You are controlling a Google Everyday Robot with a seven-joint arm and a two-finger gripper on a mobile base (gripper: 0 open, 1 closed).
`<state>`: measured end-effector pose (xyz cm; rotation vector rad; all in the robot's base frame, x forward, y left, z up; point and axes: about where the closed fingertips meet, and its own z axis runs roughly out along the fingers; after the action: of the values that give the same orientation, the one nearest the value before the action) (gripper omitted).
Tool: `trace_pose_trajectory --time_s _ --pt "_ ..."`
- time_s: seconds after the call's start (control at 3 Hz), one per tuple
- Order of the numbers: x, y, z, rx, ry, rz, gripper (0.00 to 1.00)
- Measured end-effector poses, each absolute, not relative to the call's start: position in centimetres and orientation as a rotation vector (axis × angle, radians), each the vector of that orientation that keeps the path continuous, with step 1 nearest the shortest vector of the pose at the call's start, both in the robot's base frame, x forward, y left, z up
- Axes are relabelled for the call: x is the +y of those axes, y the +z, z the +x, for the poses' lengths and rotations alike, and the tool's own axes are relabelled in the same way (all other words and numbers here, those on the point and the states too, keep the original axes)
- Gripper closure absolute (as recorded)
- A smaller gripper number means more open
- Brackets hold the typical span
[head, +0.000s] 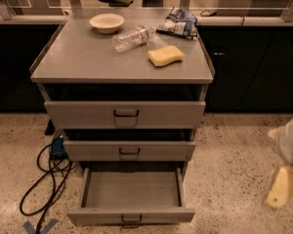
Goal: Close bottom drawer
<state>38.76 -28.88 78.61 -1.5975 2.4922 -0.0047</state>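
The bottom drawer (102, 214) sits at six o'clock in the view, pulled well out of the grey cabinet (88, 57) — tray exposed, dark handle (131, 221) at the front centre. Directly above, the middle drawer (88, 150) and top drawer (78, 113) sit further in. On the cabinet top lie a bowl (106, 22), bottle (133, 37), sponge (166, 55) and bag (178, 22). My gripper (283, 184) hangs at four o'clock, well apart from the drawer — wide open.

The gripper (282, 188) is hanging at the right edge, over the speckled floor (234, 179). Well to its left, at about its height, the bottom drawer (131, 195) is standing pulled out beneath the middle drawer (129, 150).
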Motion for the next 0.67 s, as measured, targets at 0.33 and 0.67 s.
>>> trace_pose_trajectory --time_s 0.33,0.67 --pt "-28.77 75.67 36.62 2.535 0.044 -1.633 0.00" --pt "-28.77 75.66 36.61 2.535 0.044 -1.633 0.00"
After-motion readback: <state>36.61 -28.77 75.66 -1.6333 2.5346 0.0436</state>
